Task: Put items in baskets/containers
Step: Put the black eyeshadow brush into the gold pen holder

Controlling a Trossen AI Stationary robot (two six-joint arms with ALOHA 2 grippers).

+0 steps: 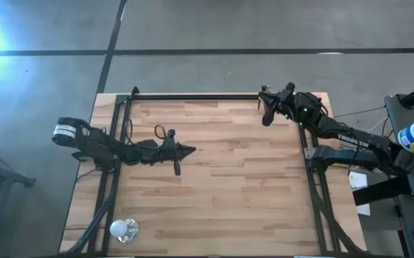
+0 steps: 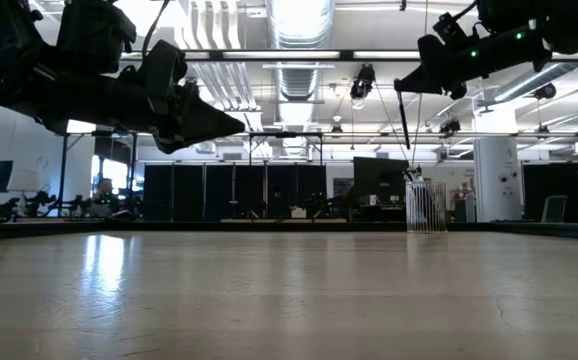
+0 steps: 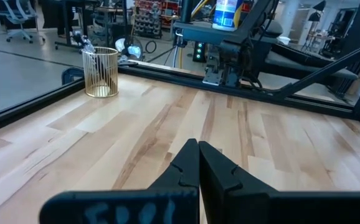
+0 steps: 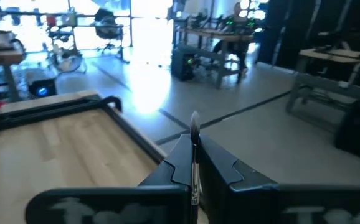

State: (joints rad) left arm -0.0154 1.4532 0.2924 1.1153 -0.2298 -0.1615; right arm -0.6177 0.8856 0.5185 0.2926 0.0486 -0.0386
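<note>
My right gripper [image 1: 267, 113] hovers over the table's far right corner, shut on one thin dark stick [image 4: 195, 163]. In the low view this stick [image 2: 404, 118] hangs below the right gripper [image 2: 401, 86], above the yellowish ribbed cup [image 2: 424, 207]. The cup [image 3: 100, 73] stands on its base near the far right corner, with several sticks [image 3: 86, 46] poking out of it. My left gripper [image 1: 186, 150] is shut on nothing and hovers left of the table's middle, pointing right; it is the nearer dark gripper in the low view [image 2: 237, 125]. My right gripper pinches the stick between its two fingers [image 4: 179, 163]. The stick lies in the gap between the fingers, and its silvery tip [image 4: 194, 119] shows just past the fingertips. It is lifted clear of the table and hangs below the gripper, slightly slanted [image 2: 406, 130].
A round white shiny ball [image 1: 123, 229] lies at the near left corner. A black rail frame [image 1: 193, 96] runs along the table's far edge and both sides. Bare wood [image 1: 243, 186] spreads across the middle and near side.
</note>
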